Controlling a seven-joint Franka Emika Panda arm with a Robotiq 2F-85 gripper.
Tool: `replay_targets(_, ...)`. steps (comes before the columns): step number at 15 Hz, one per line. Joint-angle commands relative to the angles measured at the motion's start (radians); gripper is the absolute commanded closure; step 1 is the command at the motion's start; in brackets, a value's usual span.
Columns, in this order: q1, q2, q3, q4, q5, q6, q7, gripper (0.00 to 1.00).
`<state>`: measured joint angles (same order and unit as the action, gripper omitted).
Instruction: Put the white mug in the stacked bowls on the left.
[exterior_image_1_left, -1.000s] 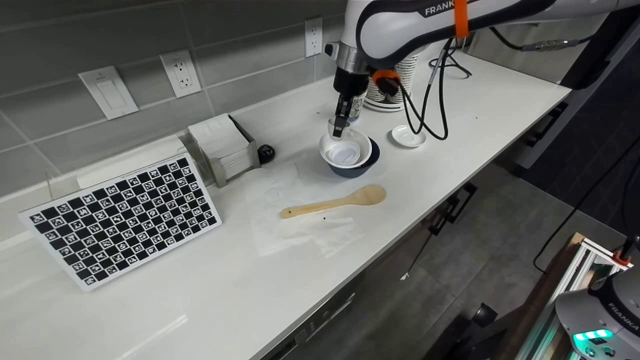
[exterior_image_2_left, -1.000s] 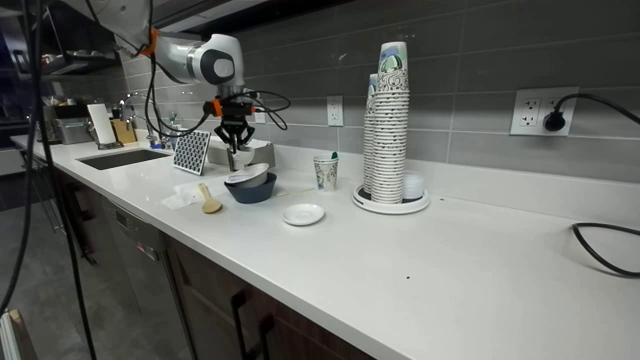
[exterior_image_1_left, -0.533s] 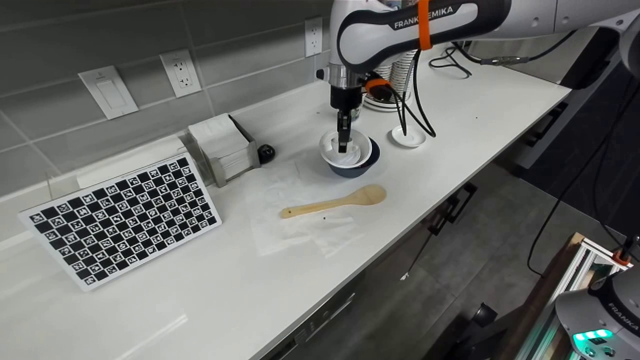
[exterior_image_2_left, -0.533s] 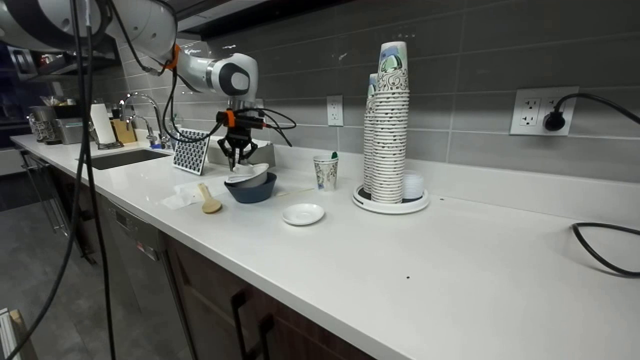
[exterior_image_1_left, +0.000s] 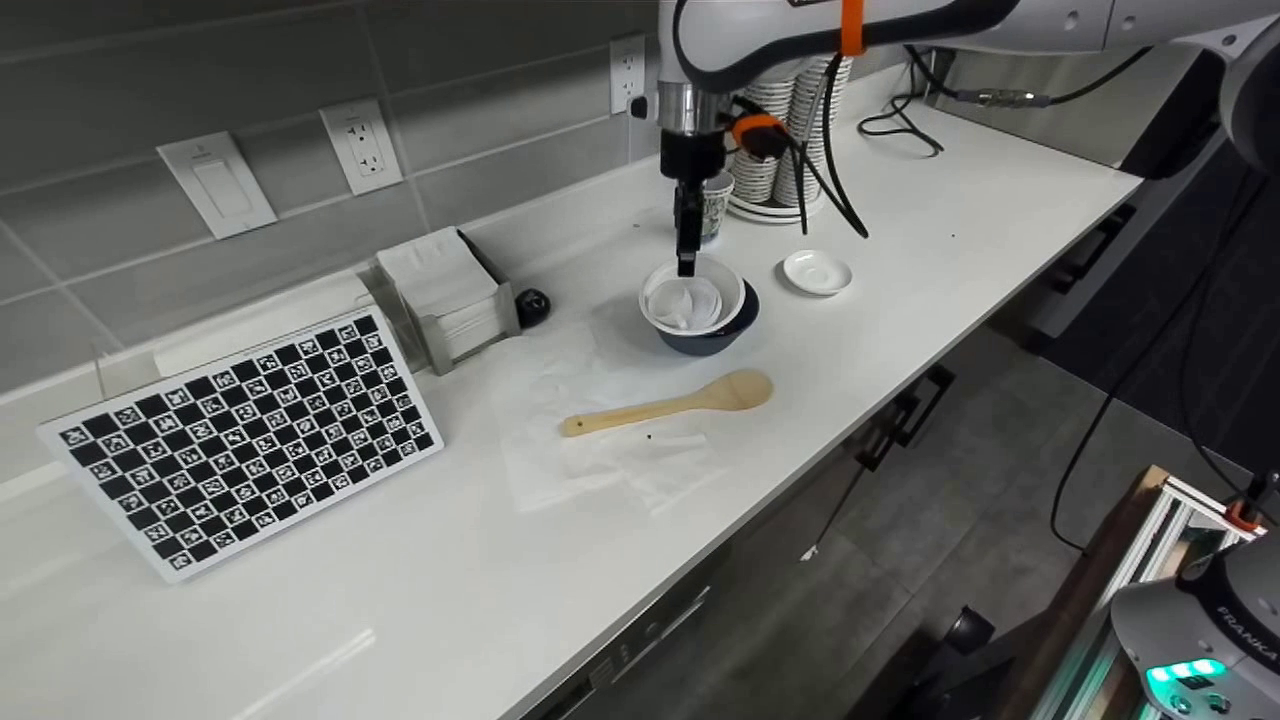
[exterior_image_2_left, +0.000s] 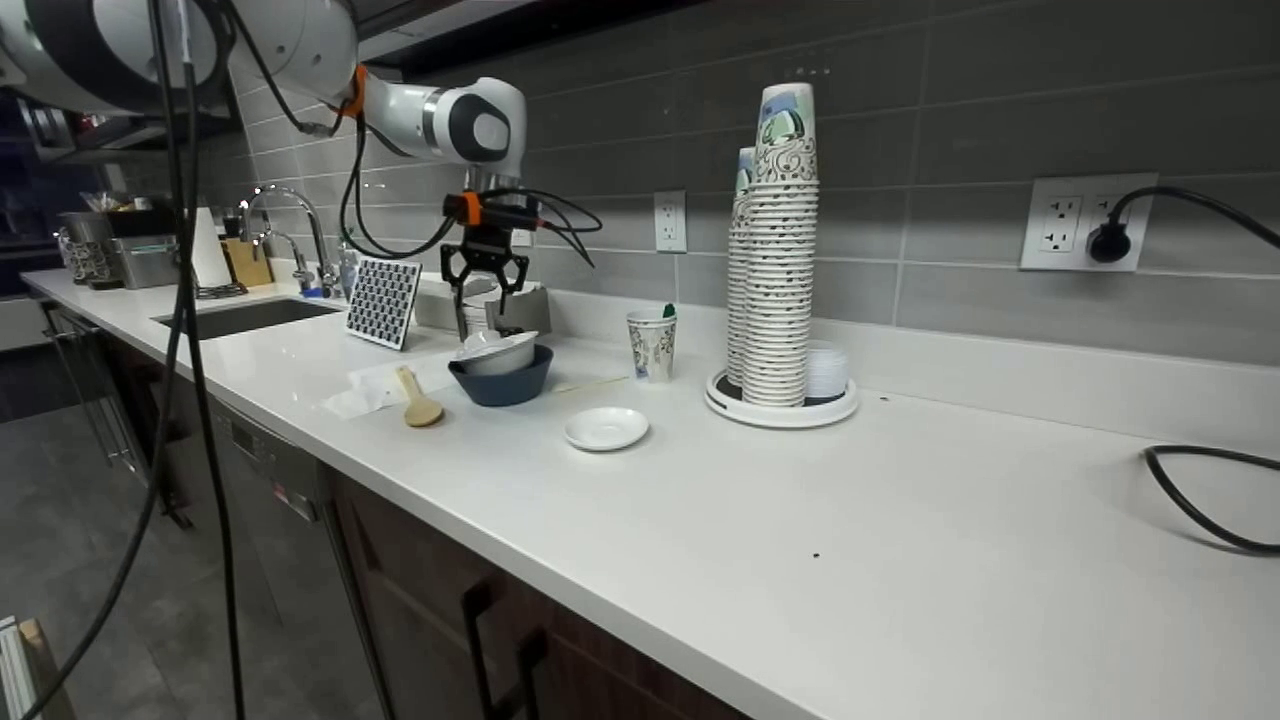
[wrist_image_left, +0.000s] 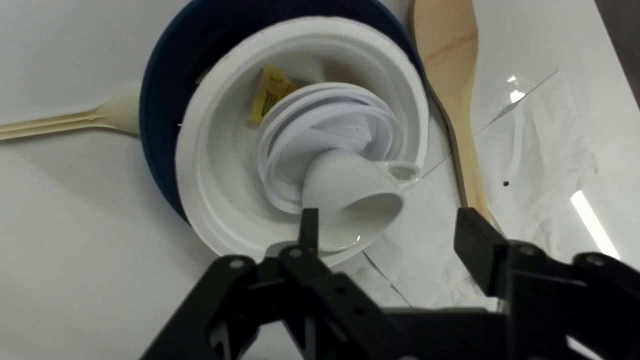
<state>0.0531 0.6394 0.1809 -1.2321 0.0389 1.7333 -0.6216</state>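
blue bowl partly hidden, yellow packet illegible

There it is, FRANKA, on robot housing, lower right in exterior view! Up top, arm: lettering sliced off by upper edge, unreadable. Checkered board: coded markers in pale squares, too small to decipher. Over to wrist view: yellow packet in white bowl, dark print, blurred. Red-marked label on steel appliance front: illegible.
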Motion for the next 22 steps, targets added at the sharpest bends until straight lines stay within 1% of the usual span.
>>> replay_targets(1,-0.039,-0.081,-0.013,-0.046,0.030,0.001,0.018,0.01)
replay_targets(3,-0.062,-0.123,-0.032,-0.092,0.028,0.023,0.041,0.00)
replay_targets(5,-0.081,-0.175,-0.060,-0.170,0.021,0.045,0.101,0.00)
replay_targets(7,-0.104,-0.216,-0.074,-0.252,0.056,0.066,0.176,0.00)
replay_targets(8,-0.110,-0.233,-0.079,-0.297,0.076,0.098,0.211,0.00)
replay_targets(10,-0.114,-0.282,-0.081,-0.405,0.131,0.194,0.276,0.00)
replay_targets(12,-0.106,-0.343,-0.086,-0.504,0.161,0.281,0.338,0.00)
replay_targets(14,-0.079,-0.403,-0.098,-0.603,0.142,0.386,0.437,0.00)
replay_targets(19,-0.022,-0.573,-0.117,-0.858,0.077,0.600,0.701,0.00)
replay_targets(22,-0.010,-0.673,-0.117,-1.020,0.061,0.782,0.817,0.00)
